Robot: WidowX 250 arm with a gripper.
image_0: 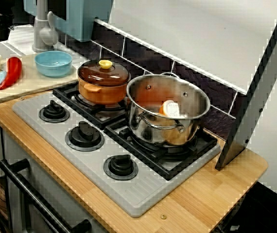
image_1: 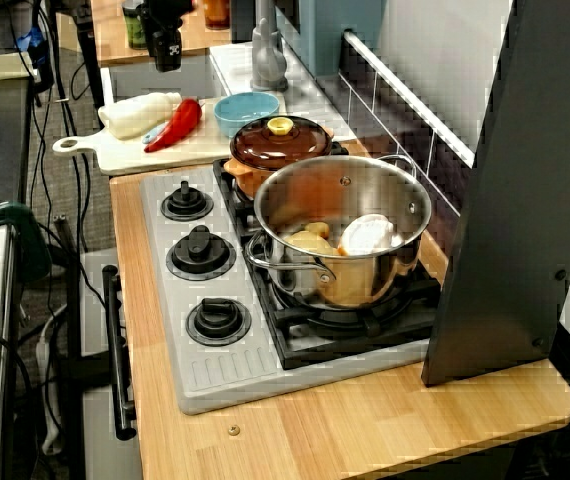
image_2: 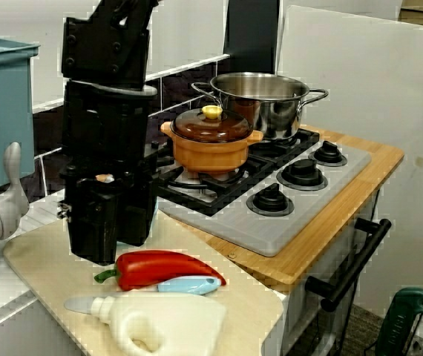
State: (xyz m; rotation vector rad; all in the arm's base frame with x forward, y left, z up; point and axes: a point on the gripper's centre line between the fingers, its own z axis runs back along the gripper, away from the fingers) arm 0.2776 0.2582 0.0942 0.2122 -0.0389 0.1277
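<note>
In the view from the cutting board's end, my black gripper (image_2: 111,248) hangs upright above the near edge of the wooden cutting board (image_2: 48,274). I cannot make out whether its fingers have a gap between them. No object shows between them. A red pepper (image_2: 159,267) lies right in front of it, with a light blue utensil (image_2: 189,285) and a white bottle (image_2: 159,326) beyond. From the stove's right end the gripper (image_1: 167,50) appears behind the board, past the pepper (image_1: 175,125).
An orange pot with a brown lid (image_0: 103,80) sits on the rear left burner. A steel pot (image_0: 167,109) holding pale food pieces (image_0: 170,108) stands beside it. A blue bowl (image_0: 53,63) and a grey faucet (image_0: 43,29) are by the board. A dark panel (image_0: 255,97) leans at the right.
</note>
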